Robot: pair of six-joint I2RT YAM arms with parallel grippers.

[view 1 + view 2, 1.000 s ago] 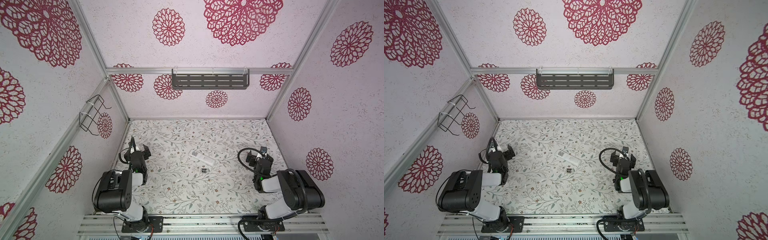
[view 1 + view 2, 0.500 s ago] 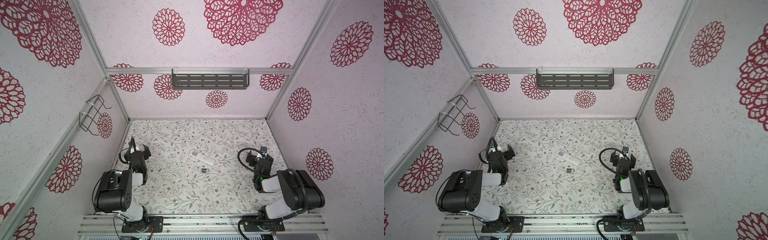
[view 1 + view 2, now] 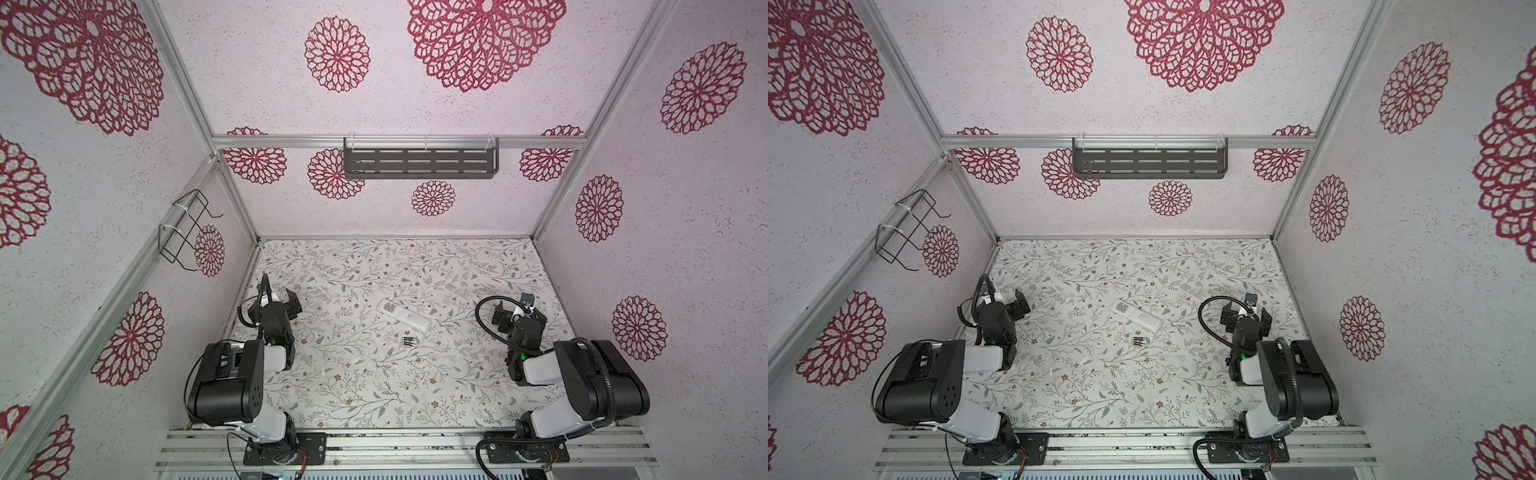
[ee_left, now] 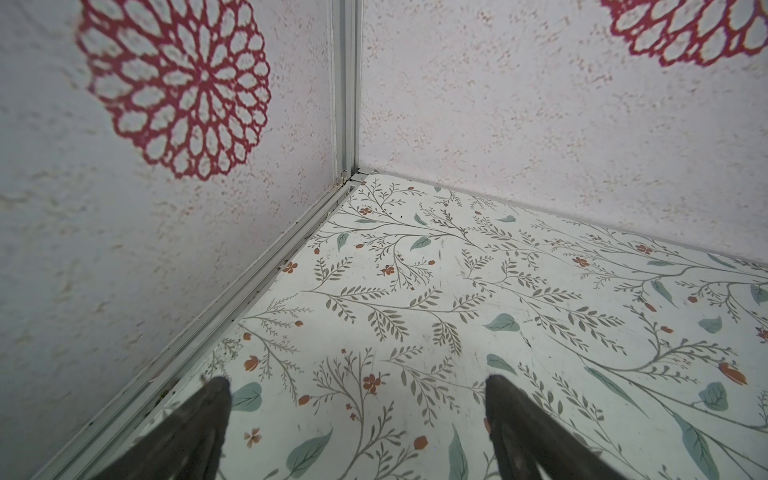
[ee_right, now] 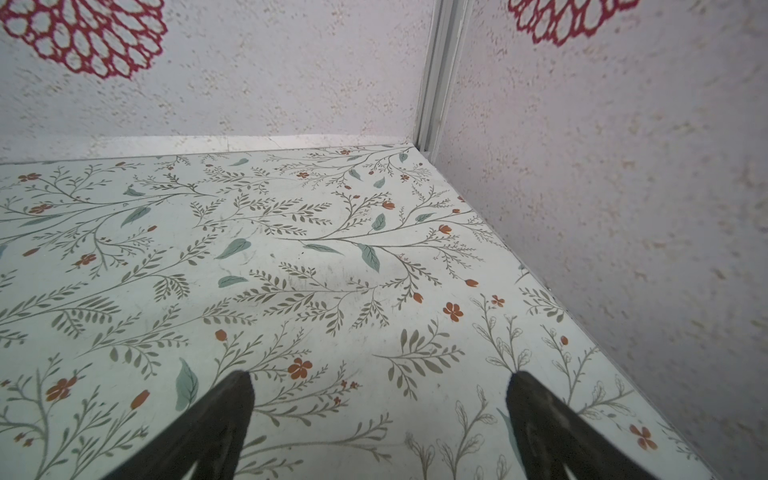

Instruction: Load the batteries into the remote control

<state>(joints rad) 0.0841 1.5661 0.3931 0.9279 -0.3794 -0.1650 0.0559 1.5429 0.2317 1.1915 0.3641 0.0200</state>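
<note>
Nothing moves vs prev frames: we see remote control (image 3: 404, 314) lying diag, sticker end far-left, left gripper (image 4: 357, 386) & right gripper (image 5: 379, 378) spread wide, empty.

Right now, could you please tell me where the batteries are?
In both top views the batteries lie together near the middle of the table, on the robot's side of the remote and apart from it.

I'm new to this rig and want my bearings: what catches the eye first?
The big red flower prints on the walls stand out first. Then the black-and-white left arm and right arm at the table's near corners. Midway between them lies the white remote, the batteries just nearer, apart from it.
</note>
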